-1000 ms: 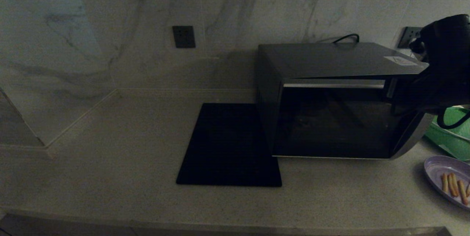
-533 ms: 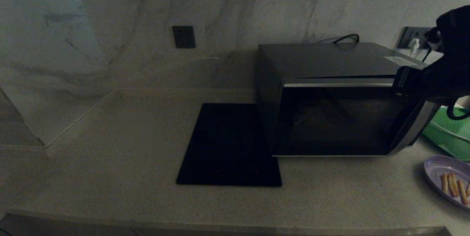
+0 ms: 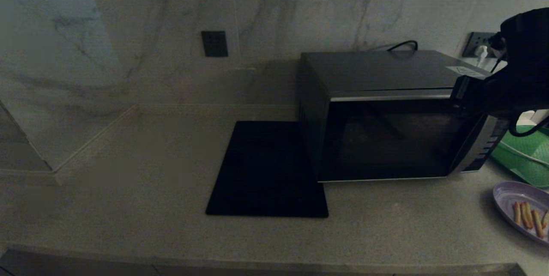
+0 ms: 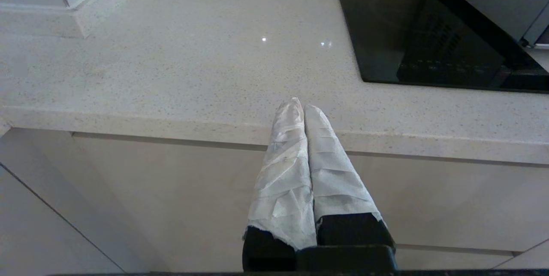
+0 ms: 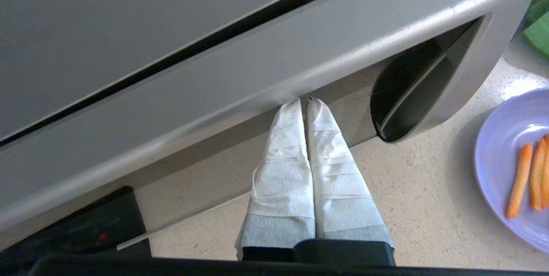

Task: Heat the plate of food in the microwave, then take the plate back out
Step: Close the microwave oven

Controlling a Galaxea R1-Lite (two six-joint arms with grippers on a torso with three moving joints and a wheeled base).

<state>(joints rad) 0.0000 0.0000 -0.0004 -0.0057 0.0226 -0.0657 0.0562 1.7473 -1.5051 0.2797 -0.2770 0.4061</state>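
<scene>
The dark grey microwave (image 3: 386, 117) stands on the counter with its black glass door almost flush with the body. My right gripper (image 5: 303, 102) is shut and holds nothing. Its wrapped tips press against the door's silver top trim (image 5: 257, 65), close to the handle recess (image 5: 420, 91). From the head, the right gripper (image 3: 463, 91) sits at the door's upper right corner. The lavender plate of fries (image 3: 521, 211) lies on the counter to the right of the microwave; the plate (image 5: 502, 160) is below the gripper. My left gripper (image 4: 303, 106) is shut and parked at the counter's front edge.
A flat black glass cooktop lies left of the microwave. A green tray (image 3: 525, 160) sits behind the plate at the far right. Wall sockets (image 3: 214, 43) and a plugged cable (image 3: 403, 44) are on the marble wall. The counter's front edge (image 4: 171, 123) is near.
The microwave door has swung from ajar to almost flush with the body. My right gripper moved with it, pushing at the top trim. The plate and the left arm have not moved.
</scene>
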